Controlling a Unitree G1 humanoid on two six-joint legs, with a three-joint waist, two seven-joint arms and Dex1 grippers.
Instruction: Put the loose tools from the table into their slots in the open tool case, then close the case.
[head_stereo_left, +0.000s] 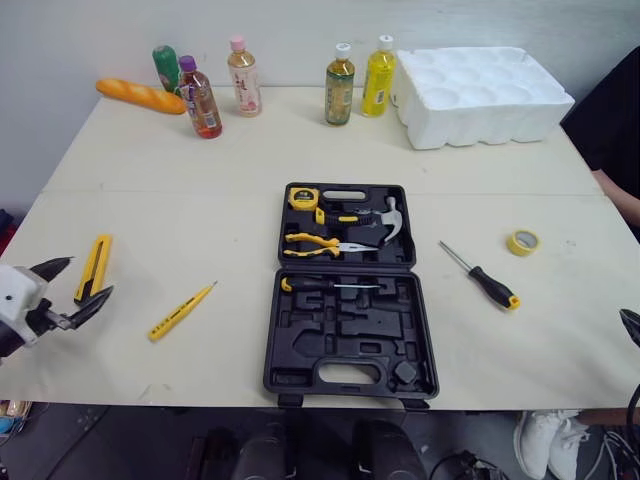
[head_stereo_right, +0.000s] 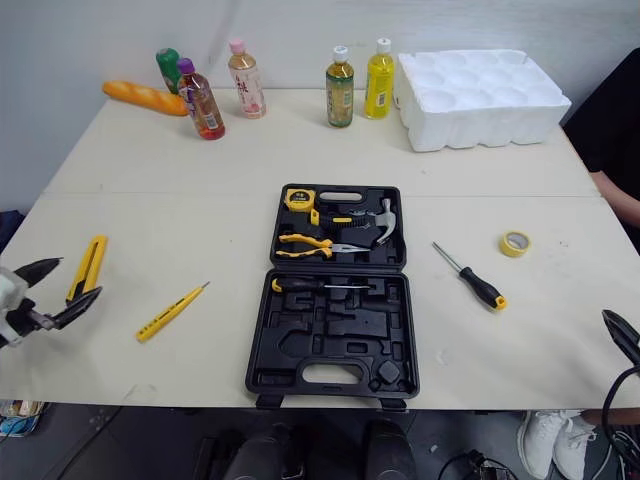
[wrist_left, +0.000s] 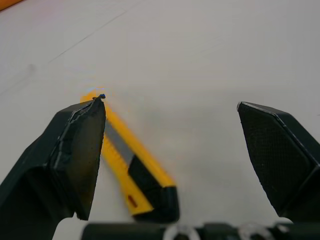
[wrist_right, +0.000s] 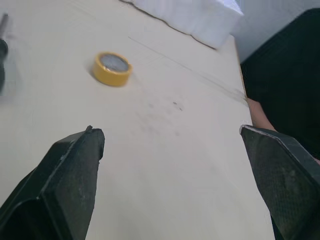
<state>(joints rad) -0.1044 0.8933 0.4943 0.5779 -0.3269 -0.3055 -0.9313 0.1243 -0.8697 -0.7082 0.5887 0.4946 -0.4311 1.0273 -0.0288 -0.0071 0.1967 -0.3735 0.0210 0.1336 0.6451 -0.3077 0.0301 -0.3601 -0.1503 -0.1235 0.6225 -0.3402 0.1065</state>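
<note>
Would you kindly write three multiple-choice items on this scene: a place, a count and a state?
1. Where does the yellow tape roll lie? A) right of the tool case B) inside it C) left of it
2. How many bottles stand at the table's far side? A) three B) five C) seven
3. How is the left gripper? A) shut on a tool B) shut, empty C) open
Answers: A, it lies past the case's right edge; B, five caps show; C, its fingers stand wide apart.

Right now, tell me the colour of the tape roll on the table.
Yellow. The tape roll shows best in the right wrist view.
</note>
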